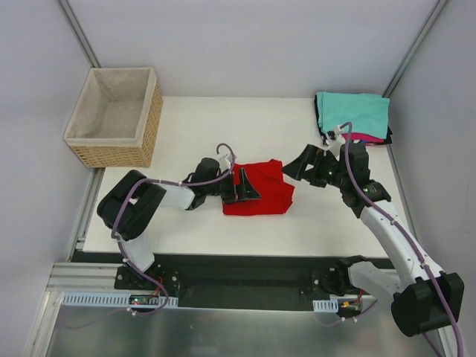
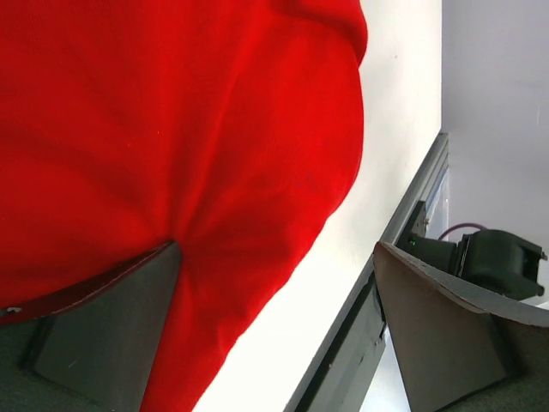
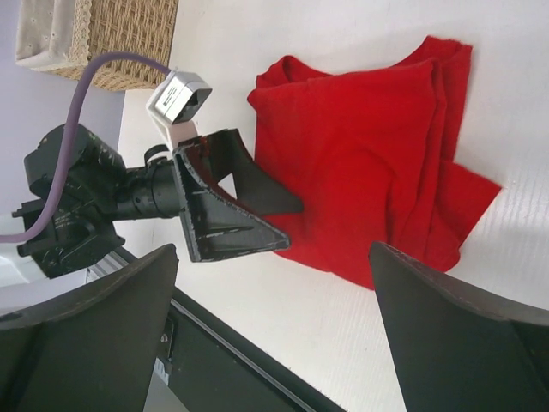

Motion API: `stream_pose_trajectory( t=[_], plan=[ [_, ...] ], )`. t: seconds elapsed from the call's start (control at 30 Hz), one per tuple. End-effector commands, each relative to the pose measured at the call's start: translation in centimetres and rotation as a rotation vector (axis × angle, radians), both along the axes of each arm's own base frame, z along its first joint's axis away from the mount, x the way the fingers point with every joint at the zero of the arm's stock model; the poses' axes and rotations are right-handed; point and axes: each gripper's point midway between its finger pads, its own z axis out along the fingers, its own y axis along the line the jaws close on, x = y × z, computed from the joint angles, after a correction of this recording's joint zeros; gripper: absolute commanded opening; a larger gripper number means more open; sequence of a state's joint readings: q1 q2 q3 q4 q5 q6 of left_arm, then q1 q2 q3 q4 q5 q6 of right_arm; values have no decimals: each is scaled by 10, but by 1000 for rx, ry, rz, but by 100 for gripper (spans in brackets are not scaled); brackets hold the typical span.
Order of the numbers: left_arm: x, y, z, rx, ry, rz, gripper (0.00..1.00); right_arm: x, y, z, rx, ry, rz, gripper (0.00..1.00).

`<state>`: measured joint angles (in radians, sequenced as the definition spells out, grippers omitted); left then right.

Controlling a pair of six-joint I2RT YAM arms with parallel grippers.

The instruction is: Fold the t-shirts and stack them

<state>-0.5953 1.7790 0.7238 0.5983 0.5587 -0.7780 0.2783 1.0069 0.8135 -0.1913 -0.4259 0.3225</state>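
The red t-shirt lies mid-counter as a rough folded rectangle, its layers slipped out of line at one corner in the right wrist view. The left hand is spread wide at the shirt's left edge. One finger rests against the cloth, the other hangs clear of it, and nothing is gripped. The right hand is also spread wide and holds nothing, hovering just beside the shirt's right edge. The step in hand looks like taking up the folded shirt, or squaring it first. To do it well, each hand should probably slide one finger under every layer at its own edge before it closes, so that no lower flap is left to drag. The two hands should then lift together and level and carry the bundle to the far right corner, setting its edges in line with the pile there. I count four t-shirts. One is the red one. The other three are stacked: a teal shirt on top, a magenta-pink shirt showing below it, and a black shirt showing at the pile's edge. One wicker basket stands at the far left, well apart.
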Motion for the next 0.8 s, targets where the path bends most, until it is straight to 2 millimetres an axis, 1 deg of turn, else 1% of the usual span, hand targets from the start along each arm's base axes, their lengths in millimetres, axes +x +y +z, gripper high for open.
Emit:
stream_pose_trajectory(
  t=[0.0, 0.03, 0.1, 0.13, 0.17, 0.2, 0.23, 0.27, 0.3, 0.33, 0.37, 0.4, 0.43, 0.47, 0.5, 0.53, 0.57, 0.6, 0.63, 0.7, 0.73, 0.77],
  plan=[
    [-48, 38, -47, 175, 184, 32, 99, -1, 2, 9, -5, -42, 3, 98],
    [-45, 36, -33, 154, 152, 29, 99, -2, 3, 9, -8, -43, 9, 98],
    [-42, 35, -15, 148, 126, 29, 99, -1, 6, 11, -22, -48, 17, 97],
    [-38, 33, 7, 126, 75, 23, 99, 0, 6, 14, -28, -56, 21, 97],
    [-36, 31, 21, 116, 54, 18, 99, 1, 8, 13, -35, -49, 26, 98],
    [-28, 25, 45, 87, 5, 13, 99, 1, 13, 21, -37, -69, 44, 97],
    [-30, 28, 65, 85, -23, 3, 99, 2, 16, 24, -42, -76, 58, 97],
    [-27, 26, 82, 70, -53, 0, 99, 1, 19, 26, -54, -74, 68, 97],
    [-22, 21, 109, 39, -101, -7, 99, -1, 28, 23, -67, -62, 97, 97],
    [-24, 23, 130, 22, -126, -5, 99, 1, 33, 31, -73, -85, 119, 97],
    [-24, 24, 143, 11, -143, -3, 99, -1, 39, 29, -83, -74, 141, 97],
    [-23, 24, 171, -25, -195, 2, 99, -4, 52, 20, -98, -41, 187, 97],
    [-26, 27, 177, -27, -182, 14, 99, -5, 60, 23, -105, -45, 219, 97],
    [-27, 30, 184, -34, -190, 22, 99, -7, 68, 17, -118, -21, 247, 97],
    [-29, 34, 195, -44, -213, 40, 99, -15, 79, 11, -136, -6, 286, 97],
    [-29, 39, 198, -38, -219, 56, 99, -14, 86, -2, -161, 30, 303, 97],
    [-32, 44, 195, -18, -206, 69, 99, -15, 92, -7, -166, 37, 314, 96],
    [-36, 51, 198, -13, -218, 82, 99, -19, 100, -12, -167, 50, 331, 96],
    [-34, 57, 197, 6, -233, 110, 99, -19, 104, -26, -174, 79, 340, 96],
    [-38, 72, 194, 24, -232, 145, 99, -24, 112, -41, -171, 110, 359, 96],
    [-38, 78, 192, 31, -228, 161, 99, -25, 115, -53, -177, 137, 364, 96],
    [-36, 85, 191, 32, -226, 185, 99, -25, 117, -62, -179, 151, 365, 96]
  ],
)
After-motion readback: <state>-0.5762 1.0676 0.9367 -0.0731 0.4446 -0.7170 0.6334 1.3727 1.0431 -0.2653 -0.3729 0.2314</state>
